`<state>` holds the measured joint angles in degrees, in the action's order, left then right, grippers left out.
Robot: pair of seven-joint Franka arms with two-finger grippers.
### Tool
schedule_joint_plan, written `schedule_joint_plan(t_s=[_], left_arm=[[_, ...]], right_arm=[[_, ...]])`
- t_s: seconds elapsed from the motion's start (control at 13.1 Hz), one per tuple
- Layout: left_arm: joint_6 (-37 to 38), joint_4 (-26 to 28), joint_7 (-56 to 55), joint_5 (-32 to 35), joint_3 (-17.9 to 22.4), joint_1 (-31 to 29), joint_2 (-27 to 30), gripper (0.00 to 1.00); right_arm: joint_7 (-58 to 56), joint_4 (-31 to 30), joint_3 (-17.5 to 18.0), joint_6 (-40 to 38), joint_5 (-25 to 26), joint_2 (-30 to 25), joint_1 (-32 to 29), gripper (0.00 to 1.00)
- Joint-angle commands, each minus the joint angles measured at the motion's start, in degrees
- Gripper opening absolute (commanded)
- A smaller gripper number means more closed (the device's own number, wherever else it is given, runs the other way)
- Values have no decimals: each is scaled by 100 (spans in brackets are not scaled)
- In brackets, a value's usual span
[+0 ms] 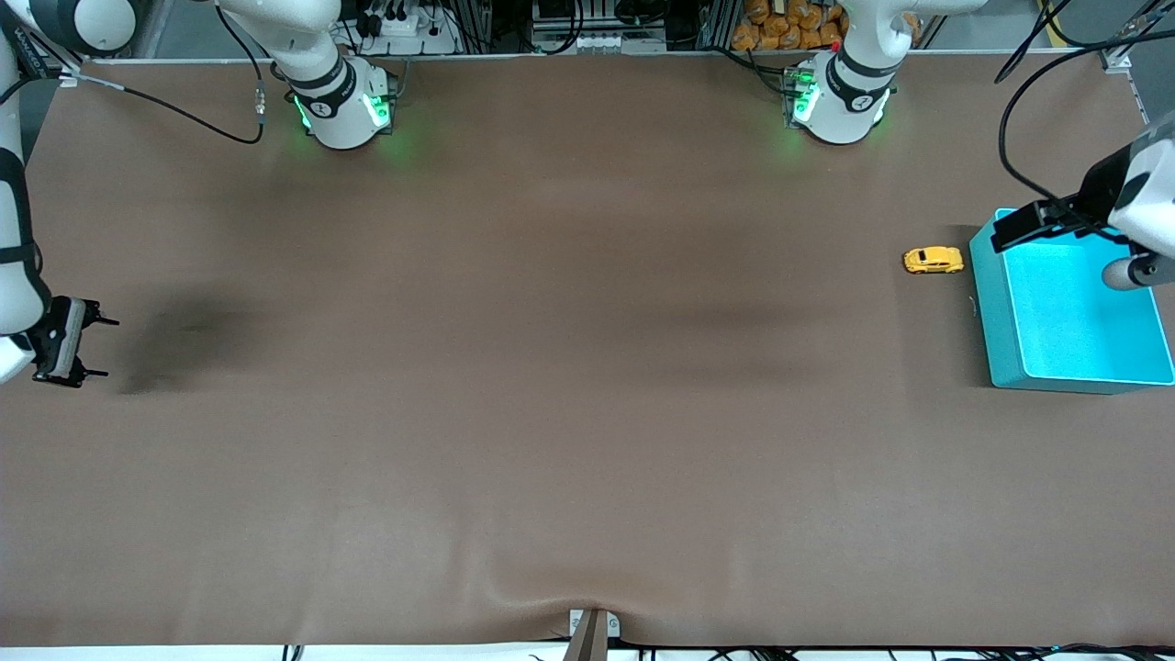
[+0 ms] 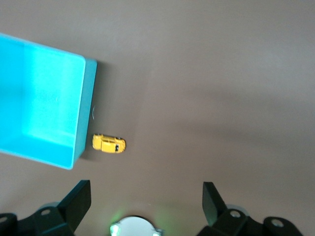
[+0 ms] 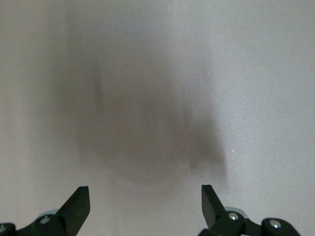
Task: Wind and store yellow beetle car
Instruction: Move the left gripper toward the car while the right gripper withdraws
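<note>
Yellow beetle car (image 1: pixel 934 261) is lying on the open table beside the turquoise bin (image 1: pixel 996 312), under my spread left pincer (image 2: pixel 146 201); my right pincer (image 3: pixel 145 204) is waiting, spread.

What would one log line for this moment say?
car: on table beside bin, untouched | left gripper: open, over bin | right gripper: open, waiting at its table end
</note>
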<state>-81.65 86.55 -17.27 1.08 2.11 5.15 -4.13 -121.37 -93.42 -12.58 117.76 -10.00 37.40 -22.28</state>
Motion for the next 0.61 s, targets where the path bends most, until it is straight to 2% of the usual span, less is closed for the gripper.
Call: schedule_joint_plan(t_s=[0.0, 0.31, 0.54], left_arm=[[-367, 483, -976, -47, -9, -23, 27, 100], [-982, 1195, -2785, -29, -9, -137, 35, 100], [-1598, 1845, -3291, -20, -18, -321, 35, 100]], right_arm=[[691, 639, 46, -840, -116, -4, 100, 100], [1780, 1114, 72, -1413, -151, -83, 574, 100], [3132, 1186, 63, -1625, -239, -461, 1119, 100]])
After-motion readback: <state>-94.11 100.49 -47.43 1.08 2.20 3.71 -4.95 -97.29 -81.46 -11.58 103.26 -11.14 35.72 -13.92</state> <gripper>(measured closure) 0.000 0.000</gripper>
